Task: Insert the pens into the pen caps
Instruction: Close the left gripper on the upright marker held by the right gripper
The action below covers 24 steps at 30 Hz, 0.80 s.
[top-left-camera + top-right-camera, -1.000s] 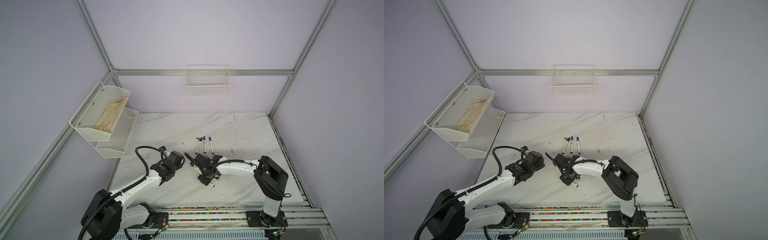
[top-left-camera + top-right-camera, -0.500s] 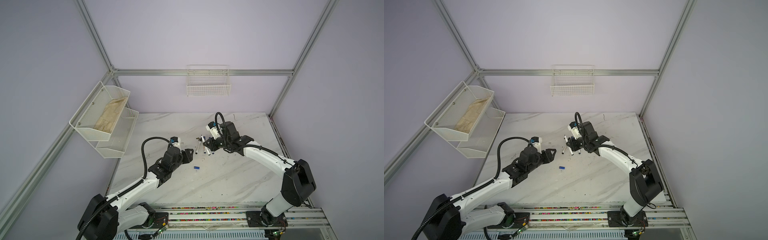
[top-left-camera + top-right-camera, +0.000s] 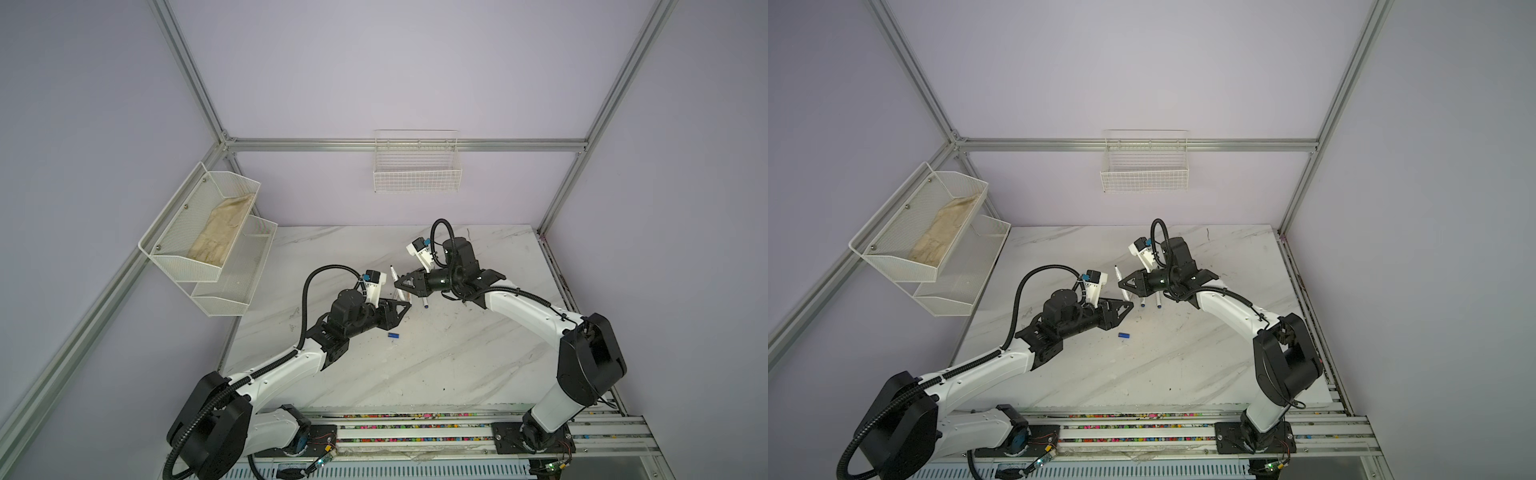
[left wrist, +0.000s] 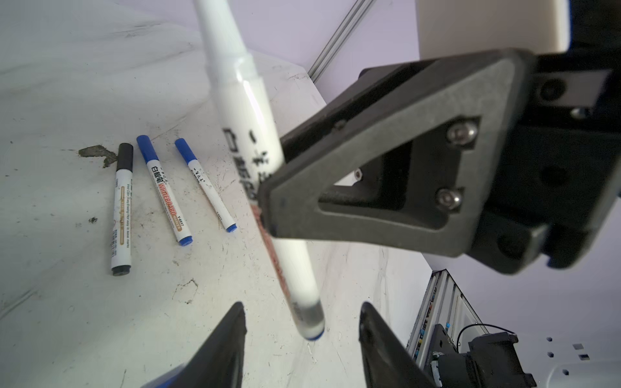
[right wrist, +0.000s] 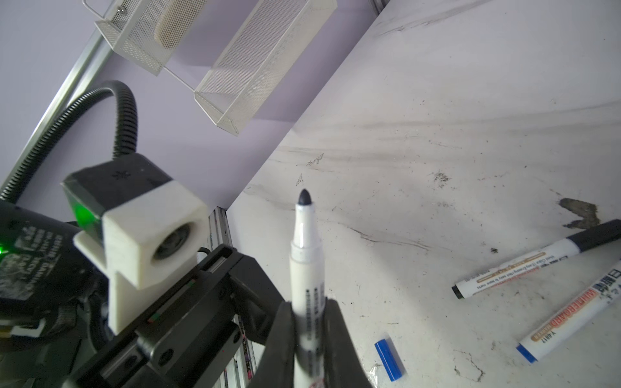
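here right fingers (image 5: 282,336) clamp a pen (image 5: 305,268), apparently steeply tilted, nib up; left fingers (image 4: 228,336) parted, empty.

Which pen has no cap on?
The pen in the right gripper: its dark tip is bare. The three pens on the table are capped, two blue, one black.
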Each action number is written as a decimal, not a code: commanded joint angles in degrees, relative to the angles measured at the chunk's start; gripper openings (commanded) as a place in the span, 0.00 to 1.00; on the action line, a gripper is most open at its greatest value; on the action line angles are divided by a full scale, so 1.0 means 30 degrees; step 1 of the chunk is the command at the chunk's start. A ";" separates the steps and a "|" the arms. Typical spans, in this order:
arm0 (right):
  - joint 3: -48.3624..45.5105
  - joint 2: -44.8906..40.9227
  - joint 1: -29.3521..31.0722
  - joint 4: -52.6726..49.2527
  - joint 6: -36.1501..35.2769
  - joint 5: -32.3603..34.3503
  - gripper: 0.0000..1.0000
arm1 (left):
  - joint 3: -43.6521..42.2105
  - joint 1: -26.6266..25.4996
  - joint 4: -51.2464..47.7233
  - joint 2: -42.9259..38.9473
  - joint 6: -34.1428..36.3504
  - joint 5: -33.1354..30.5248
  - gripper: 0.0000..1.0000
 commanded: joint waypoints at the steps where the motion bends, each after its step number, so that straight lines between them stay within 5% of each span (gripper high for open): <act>1: -0.0562 -0.0901 -0.0136 0.1079 0.0636 -0.1236 0.00 | 0.1657 -0.0064 0.1822 0.0094 0.0393 0.0432 0.51; 11: -0.0969 -0.1179 -0.0312 0.1131 0.0717 -0.1773 0.00 | 0.2450 -0.0063 0.2613 0.0938 0.0122 0.0610 0.35; 20: -0.1429 -0.1540 -0.0345 0.0955 0.0608 -0.0967 0.00 | 0.2419 -0.0028 0.2165 0.0320 0.0207 -0.0596 0.00; 24: -0.1189 -0.1517 -0.0184 -0.1010 -0.0617 0.1670 0.38 | 0.1833 0.0024 -0.0184 -0.0519 -0.0201 -0.5132 0.00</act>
